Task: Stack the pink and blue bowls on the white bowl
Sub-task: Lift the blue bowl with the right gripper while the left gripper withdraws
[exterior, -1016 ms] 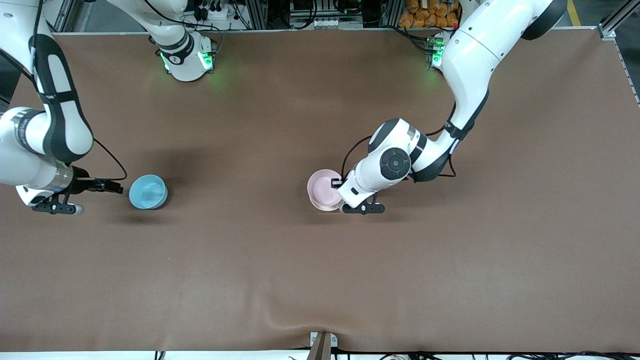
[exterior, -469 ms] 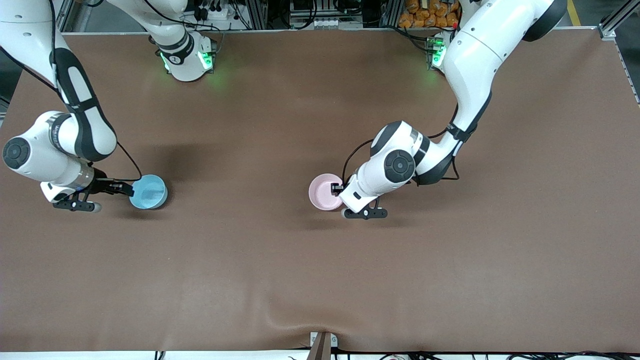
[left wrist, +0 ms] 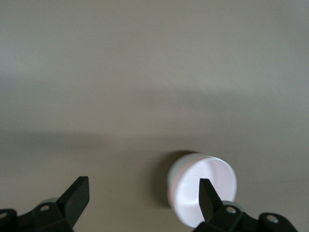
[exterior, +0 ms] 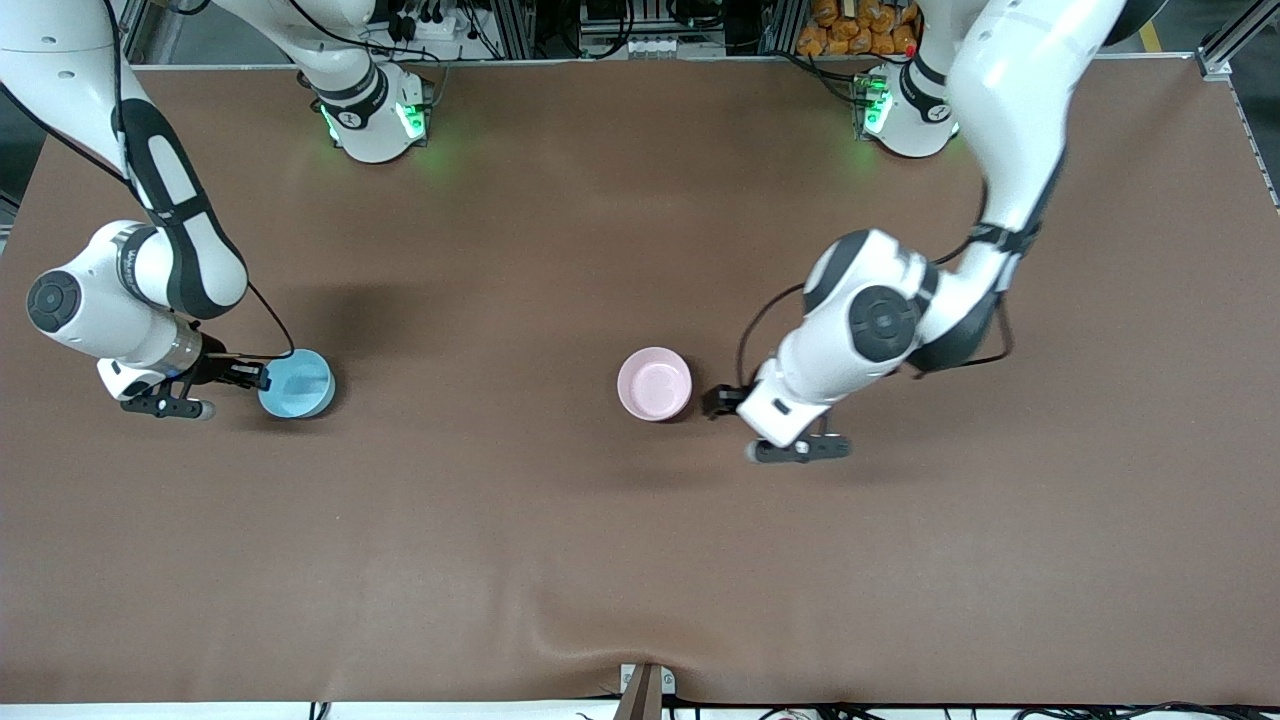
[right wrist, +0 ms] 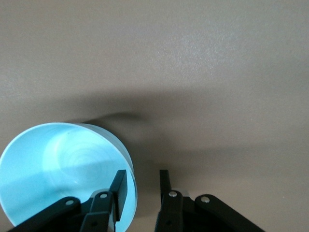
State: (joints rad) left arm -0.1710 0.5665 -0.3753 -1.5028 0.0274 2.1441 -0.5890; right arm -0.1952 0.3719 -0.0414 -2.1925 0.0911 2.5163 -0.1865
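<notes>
Step in hand, as judged: pick-up of the blue bowl (exterior: 297, 384) by the right arm, the pink bowl (exterior: 654, 384) apparently being done with. The pink bowl is seen upright near the middle of the tabletop (exterior: 640, 560), roughly halfway btwn the base-side edge and the camera-side edge. The white bowl can't be made out separately in the front view; a pale wall below the pink rim in the left wrist view may be it, so the pink one is judged to be nested in it, w/o certainty. The left hand (exterior: 722, 401) is moving up and away from the pink bowl, toward the left arm's end, jaws wide apart, nothing grasped, no contact w/ the bowl. The blue bowl is set upright on the right arm's side of the tabletop, well apart from the pink one. The right hand (exterior: 250, 376) is placed astride its rim, one finger inside, one outside; a gap is seen btwn the outer finger and the wall, so the jaws are read as open and the bowl isn't yet pinched. Next move, as judged: the rim is to be clamped; the bowl lifted clear, carried level toward the tabletop's middle, centred over the pink bowl and lowered in before release; the left arm should be kept out of that path.
</notes>
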